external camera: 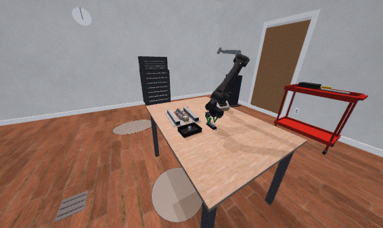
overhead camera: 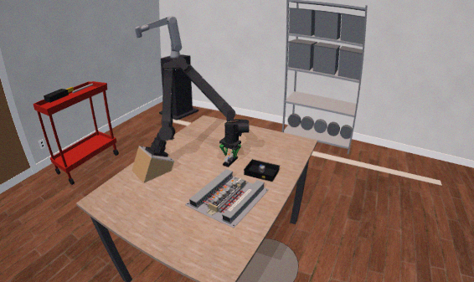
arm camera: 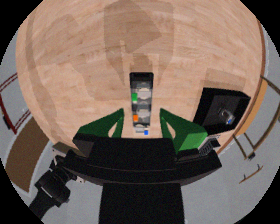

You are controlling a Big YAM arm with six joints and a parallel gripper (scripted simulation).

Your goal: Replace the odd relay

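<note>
Pale wood-grain surface (overhead camera: 159, 220), matt and smooth. At 3 o'clock of it, grey metal-looking shelf rack (overhead camera: 287, 69); glossy red cart (overhead camera: 69, 105) at 9 o'clock.

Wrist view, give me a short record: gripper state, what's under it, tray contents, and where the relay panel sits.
gripper: open, holding nothing, green fingers spread
under gripper: black spare holder with three relays, one green button, one orange button, one blue button
tray: black, one small relay-like part inside
relay panel: on the table, in front of the tray
</note>
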